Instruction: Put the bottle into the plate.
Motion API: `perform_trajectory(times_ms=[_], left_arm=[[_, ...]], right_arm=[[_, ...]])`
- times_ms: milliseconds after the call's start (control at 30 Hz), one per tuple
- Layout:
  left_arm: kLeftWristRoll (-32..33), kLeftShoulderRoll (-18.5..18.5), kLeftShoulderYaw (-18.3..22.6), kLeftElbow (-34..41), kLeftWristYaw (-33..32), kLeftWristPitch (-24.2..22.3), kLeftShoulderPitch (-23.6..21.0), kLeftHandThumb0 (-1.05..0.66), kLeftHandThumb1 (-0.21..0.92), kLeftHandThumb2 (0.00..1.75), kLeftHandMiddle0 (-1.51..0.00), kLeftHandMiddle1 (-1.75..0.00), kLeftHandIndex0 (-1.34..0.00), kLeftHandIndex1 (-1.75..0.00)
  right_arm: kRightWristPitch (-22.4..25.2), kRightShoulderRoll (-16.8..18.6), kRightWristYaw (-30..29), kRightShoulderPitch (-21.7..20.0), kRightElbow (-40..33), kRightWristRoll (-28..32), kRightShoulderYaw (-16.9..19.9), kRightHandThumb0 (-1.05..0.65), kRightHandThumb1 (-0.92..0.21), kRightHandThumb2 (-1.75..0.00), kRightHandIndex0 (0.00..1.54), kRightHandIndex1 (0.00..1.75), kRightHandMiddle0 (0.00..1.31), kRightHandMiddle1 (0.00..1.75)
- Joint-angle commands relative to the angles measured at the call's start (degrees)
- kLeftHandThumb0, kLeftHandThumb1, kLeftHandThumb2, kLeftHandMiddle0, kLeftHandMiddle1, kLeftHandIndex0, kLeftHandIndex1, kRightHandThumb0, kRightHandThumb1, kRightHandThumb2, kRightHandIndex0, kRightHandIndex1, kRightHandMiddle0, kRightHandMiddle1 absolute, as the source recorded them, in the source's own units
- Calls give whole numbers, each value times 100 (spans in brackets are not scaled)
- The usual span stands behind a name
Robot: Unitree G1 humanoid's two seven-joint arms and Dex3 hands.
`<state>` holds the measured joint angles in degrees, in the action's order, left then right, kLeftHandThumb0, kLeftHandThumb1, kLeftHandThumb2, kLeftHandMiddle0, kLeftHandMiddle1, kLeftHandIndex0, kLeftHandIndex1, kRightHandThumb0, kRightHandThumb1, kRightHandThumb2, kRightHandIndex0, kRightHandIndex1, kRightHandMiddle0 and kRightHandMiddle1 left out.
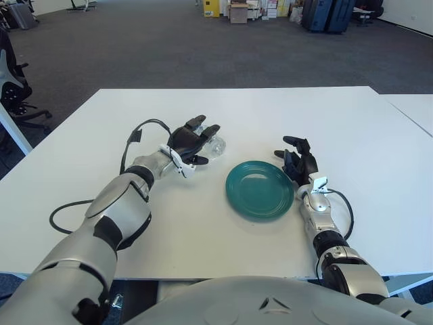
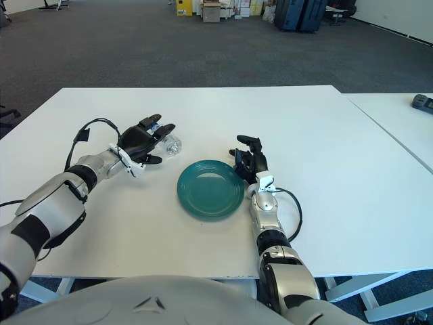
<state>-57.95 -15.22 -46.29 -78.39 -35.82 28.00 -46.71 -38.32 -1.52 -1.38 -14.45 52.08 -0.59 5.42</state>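
A clear plastic bottle (image 1: 216, 145) lies on its side on the white table (image 1: 270, 115), left of and behind the teal plate (image 1: 259, 189). My left hand (image 1: 194, 140) reaches over the bottle's left part. Its fingers (image 1: 210, 130) stretch across the top and the thumb sits at the near side, still spread and not closed round it. Most of the bottle is hidden under the hand. My right hand (image 1: 298, 160) shows beside the plate's right rim, fingers relaxed and holding nothing. Nothing is on the plate.
A black cable (image 1: 139, 130) loops from my left wrist over the table. A second white table (image 2: 399, 122) adjoins on the right with a dark device (image 2: 423, 101) on it. An office chair (image 1: 10, 81) stands off the left edge.
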Motion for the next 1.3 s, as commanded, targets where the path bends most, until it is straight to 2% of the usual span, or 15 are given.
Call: perform_trajectory(times_ms=[0, 167, 400, 633, 867, 1100, 1267], left_arm=[[169, 95, 106, -78, 334, -87, 71, -92, 92, 84, -31, -7, 0, -60], [328, 172, 216, -84, 536, -87, 133, -93, 92, 85, -34, -8, 0, -68], [680, 281, 463, -75, 983, -14, 266, -96, 92, 87, -34, -7, 0, -69], [1121, 335, 773, -66, 1652, -12, 448, -96, 92, 90, -35, -7, 0, -71], [1849, 433, 1378, -43, 2693, -81, 571, -95, 92, 96, -37, -7, 0, -72], [2460, 508, 1881, 1, 3471, -109, 642, -94, 92, 97, -40, -8, 0, -82], [3082, 586, 2414, 24, 4215, -141, 720, -93, 92, 95, -42, -9, 0, -91]], right_arm=[[-45, 152, -45, 607, 201, -17, -36, -65, -92, -68, 52, 89, 0, 115], [-19, 143, -57, 678, 99, -34, -49, -64, -92, -70, 53, 90, 0, 115], [25, 119, -50, 778, -38, -36, -56, -64, -92, -71, 54, 91, 0, 114], [78, 89, -11, 853, -141, -13, -52, -66, -92, -70, 54, 91, 0, 113], [110, 87, 68, 902, -227, 34, -33, -67, -92, -69, 54, 91, 0, 111], [117, 86, 122, 930, -273, 59, -17, -67, -92, -68, 54, 92, 0, 111], [132, 74, 156, 943, -303, 73, -11, -65, -92, -68, 54, 92, 0, 112]])
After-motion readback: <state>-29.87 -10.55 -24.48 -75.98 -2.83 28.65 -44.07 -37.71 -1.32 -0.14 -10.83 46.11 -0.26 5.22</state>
